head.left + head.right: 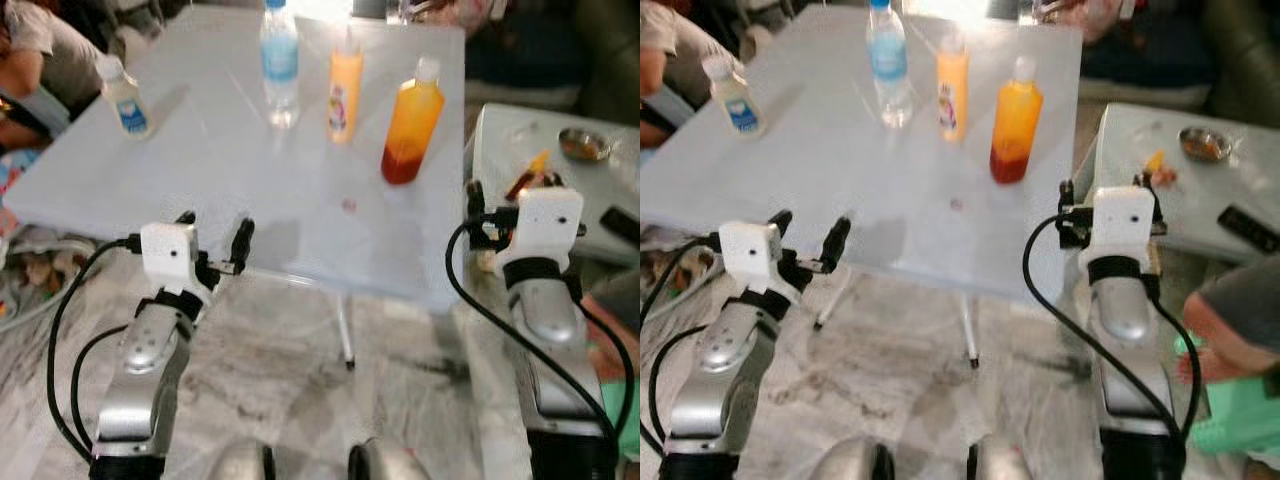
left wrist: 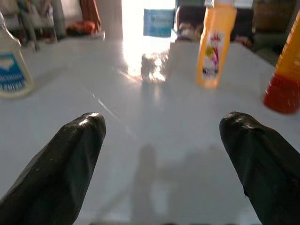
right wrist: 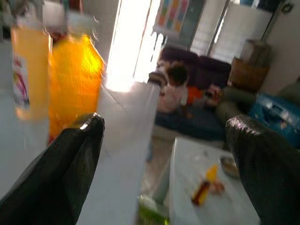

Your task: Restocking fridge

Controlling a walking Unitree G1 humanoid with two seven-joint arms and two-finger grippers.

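Several bottles stand on the white table (image 1: 200,170): a small white bottle with a blue label (image 1: 125,97) at the far left, a clear water bottle (image 1: 279,60), a slim yellow-orange bottle (image 1: 345,95) and an orange juice bottle (image 1: 411,125) with a darker red bottom. My left gripper (image 1: 215,228) is open at the table's front edge, low over the top, with nothing between its fingers (image 2: 75,154). Beside the table's right edge, level with the juice bottle (image 3: 72,79), my right gripper (image 3: 164,126) is also open and holds nothing.
A low side table (image 1: 520,130) on the right carries a small metal bowl (image 1: 584,145), a dark remote (image 1: 620,222) and small orange items. One person sits at the far left (image 1: 30,50); another person's leg (image 1: 1235,300) is close to my right arm. The thin table leg (image 1: 345,335) stands on marble floor.
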